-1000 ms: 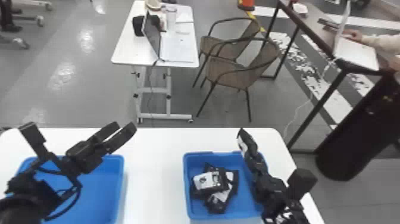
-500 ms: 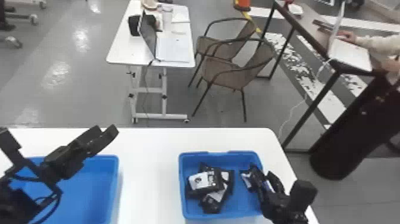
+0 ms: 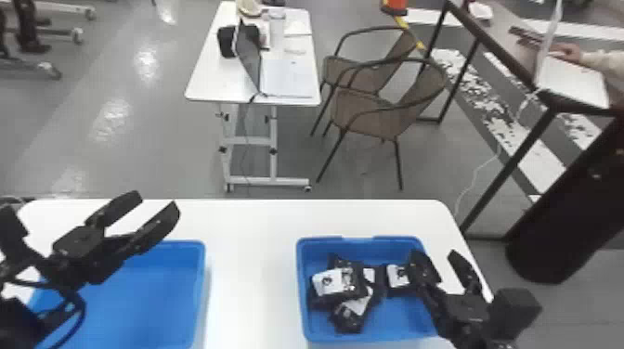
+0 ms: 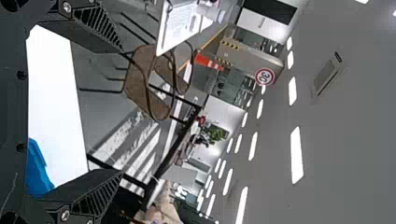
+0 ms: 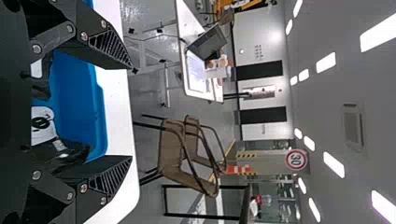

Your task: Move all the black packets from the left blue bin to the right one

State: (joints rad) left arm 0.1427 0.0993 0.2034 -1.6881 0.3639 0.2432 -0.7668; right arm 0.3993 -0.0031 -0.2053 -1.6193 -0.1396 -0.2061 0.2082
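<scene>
Basically near the end, judging by how things lie. Biggest first: white rectangular worktable [image 3: 253, 274], w/ both bins on it, well apart.

L bin, i.e. the open blue plastic bin on the left [image 3: 148, 292]: bare blue floor where it can be seen; part sits behind the L arm, so can't rule out a leftover pkt there. R bin, the open blue plastic bin on the right [image 3: 394, 325]: holds the pkts.

L gripper, black w/ two flat fingers [image 3: 156, 201]: up over the far side of the L bin, fingers spread, nothing btwn them. R gripper, same black two-finger type [image 3: 434, 255]: at the R bin's right side, fingers also apart, no pkt held.

Smallest: heap of shiny black packets w/ white labels [image 3: 335, 283], overlapping, toward the R bin's left side, lying at odd angles; exact no. unclear, at least two. One more black packet w/ a white label [image 3: 398, 276] lies beside the heap, next to the R gripper's nearer finger; can't tell if they touch.

Done: the visible pkts are all in the R bin. Left, prob.: check the hidden bit of the L bin, move any straggler, then back the R arm off w/o snagging that end pkt.
</scene>
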